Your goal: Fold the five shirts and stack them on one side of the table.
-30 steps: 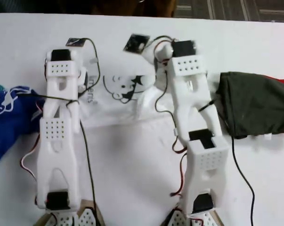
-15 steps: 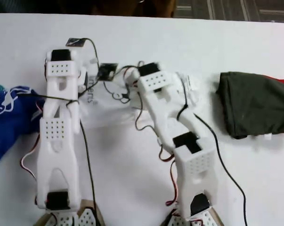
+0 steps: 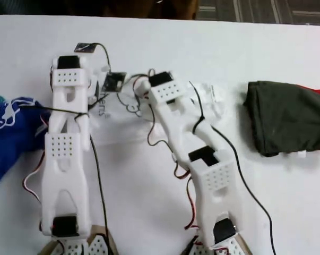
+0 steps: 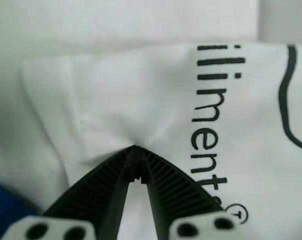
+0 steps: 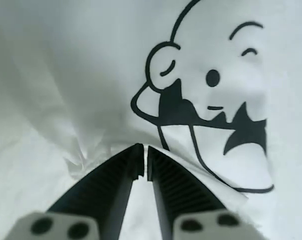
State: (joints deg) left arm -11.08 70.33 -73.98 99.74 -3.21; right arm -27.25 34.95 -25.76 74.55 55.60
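White table (image 3: 255,48) bears blue shirt (image 3: 6,133), folded dark shirt (image 3: 287,117); arms (image 3: 64,159) overlie white shirt (image 4: 120,95).

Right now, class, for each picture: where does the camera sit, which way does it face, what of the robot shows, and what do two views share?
High view: fixed above the table, looking down; left arm and right arm show over the white shirt.
Left wrist view: on the left wrist, facing along the left gripper, shut on the shirt's lettered part.
Right wrist view: on the right wrist, facing along the right gripper, shut on the shirt beside its cartoon face.
Shared: both wrist views show the white shirt.
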